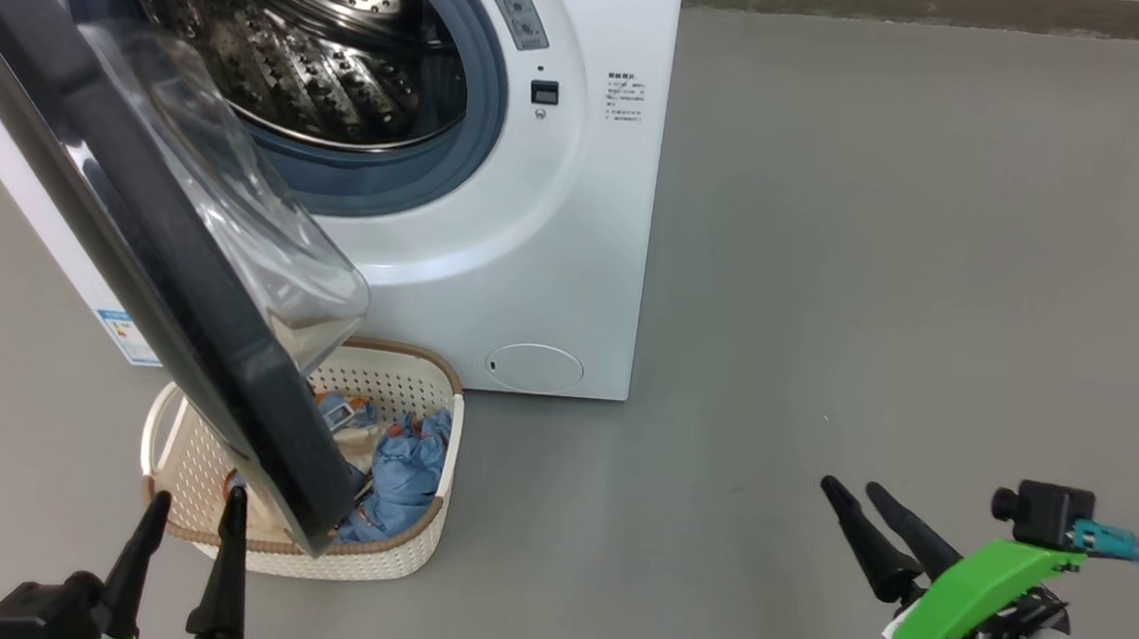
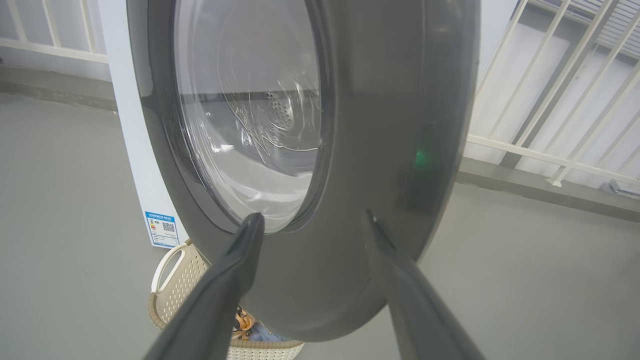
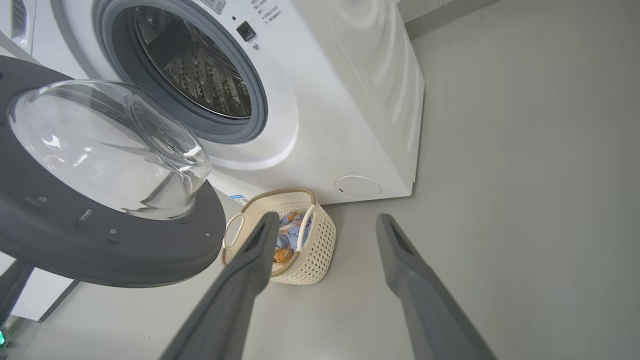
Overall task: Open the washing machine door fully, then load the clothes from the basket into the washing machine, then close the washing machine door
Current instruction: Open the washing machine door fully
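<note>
Washing machine (image 1: pixel 554 258) sits far left on grey floor (image 1: pixel 833 278), steel drum (image 1: pixel 328 42) exposed and empty-looking, round filter cap (image 1: pixel 534 367) low on its front. Washing machine door (image 1: pixel 196 354) is swung out on left-side hinge, glass bowl facing the drum, lower edge hanging over the basket (image 1: pixel 392 558). Basket stands on floor just in front of machine, left of the filter cap, partly hidden by door. Clothes (image 1: pixel 408 479) are in basket: light blue piece on right, cream piece with orange print beside it. Left gripper (image 1: pixel 198 496) is near left, fingers apart, empty, tips at door's outer face by its lower rim; contact can't be told. Right gripper (image 1: pixel 849 484) is near right, well apart from machine, fingers apart, empty, over bare floor.
</note>
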Controlling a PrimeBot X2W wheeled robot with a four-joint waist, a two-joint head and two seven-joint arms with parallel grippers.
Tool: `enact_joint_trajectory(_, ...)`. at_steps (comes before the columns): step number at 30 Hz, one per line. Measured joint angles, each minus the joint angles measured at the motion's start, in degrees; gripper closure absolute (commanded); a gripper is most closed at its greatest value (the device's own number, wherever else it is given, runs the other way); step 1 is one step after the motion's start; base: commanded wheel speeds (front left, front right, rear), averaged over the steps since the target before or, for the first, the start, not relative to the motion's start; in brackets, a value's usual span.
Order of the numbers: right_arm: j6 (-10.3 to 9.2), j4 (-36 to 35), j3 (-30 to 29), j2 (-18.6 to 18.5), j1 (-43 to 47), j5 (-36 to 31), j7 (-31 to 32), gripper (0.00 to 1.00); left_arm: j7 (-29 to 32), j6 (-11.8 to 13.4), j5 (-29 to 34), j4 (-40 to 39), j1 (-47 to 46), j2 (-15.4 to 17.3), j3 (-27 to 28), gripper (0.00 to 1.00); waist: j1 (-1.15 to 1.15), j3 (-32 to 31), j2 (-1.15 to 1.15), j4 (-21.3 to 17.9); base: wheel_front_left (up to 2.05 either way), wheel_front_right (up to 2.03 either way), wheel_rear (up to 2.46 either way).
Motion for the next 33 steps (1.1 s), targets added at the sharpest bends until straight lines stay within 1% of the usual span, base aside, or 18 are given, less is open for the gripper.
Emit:
enact_joint_trajectory(2, 0.00, 0.6, 0.0, -0.3, 0.4, -0.5, -1.5, 0.00, 0.0, 0.0, 0.0, 0.0, 0.0, 0.0, 0.1, 0.00, 0.00, -0.1, 0.00, -0.1, 0.00, 0.00, 0.00)
enact_joint_trajectory(4, 0.00, 1.6, 0.2, -0.8, 0.9, -2.8, -1.8, 0.00, 0.0, 0.0, 0.0, 0.0, 0.0, 0.0, 0.2, 0.00, 0.00, -0.1, 0.00, -0.1, 0.00, 0.00, 0.00)
enact_joint_trajectory(6, 0.00, 2.4, -0.8, -0.8, 1.3, -4.5, -2.3, 0.00, 0.0, 0.0, 0.4, 0.0, 0.1, 0.0, 0.3, 0.00, 0.00, -0.1, 0.00, -0.2, 0.00, 0.00, 0.00)
enact_joint_trajectory(8, 0.00, 2.9, -4.4, -0.5, 2.2, -7.0, -2.3, 0.00, 0.0, 0.0, 0.4, 0.0, 0.1, 0.0, 0.4, 0.00, 0.00, -0.1, 0.00, -0.3, 0.00, 0.00, 0.00)
enact_joint_trajectory(10, 0.00, 3.5, -6.9, -0.5, 2.9, -11.1, -2.3, 0.00, 0.0, 0.0, 0.4, 0.1, 0.2, 0.0, 0.4, 0.00, 0.00, -0.2, 0.00, -0.3, 0.00, 0.00, 0.00)
enact_joint_trajectory(16, 0.00, 2.9, -16.0, 2.6, 7.2, -19.9, -2.3, 0.00, 0.0, 0.0, 0.5, 0.3, 0.2, 0.0, 0.5, 0.00, 0.00, -0.4, 0.00, -0.2, 0.00, 0.00, 0.00)
enact_joint_trajectory(20, 0.00, -0.2, -22.1, 4.3, 9.8, -26.9, -2.3, 0.00, 0.0, 0.0, 0.5, 0.4, 0.2, 0.0, 0.5, 0.00, 0.00, -0.4, 0.00, -0.1, 0.00, 0.00, 0.00)
enact_joint_trajectory(27, 0.00, -7.7, -32.2, 7.8, 15.7, -38.8, -2.3, 0.00, 0.0, 0.0, 0.5, 0.4, 0.2, 0.0, 0.8, 0.00, 0.00, -0.5, 0.00, -0.1, 0.00, 0.00, 0.00)
enact_joint_trajectory(30, 0.00, -10.8, -35.7, 9.6, 17.8, -42.5, -2.3, 0.00, 0.0, 0.0, 0.6, 0.4, 0.2, -0.1, 0.9, 0.00, 0.00, -0.6, 0.00, -0.2, 0.00, 0.00, 0.00)
enact_joint_trajectory(33, 0.00, -13.2, -38.6, 10.8, 19.4, -45.0, -2.3, 0.00, 0.0, 0.0, 0.8, 0.2, 0.2, -0.1, 1.0, 0.00, 0.00, -0.6, 0.00, -0.3, 0.00, 0.00, 0.00)
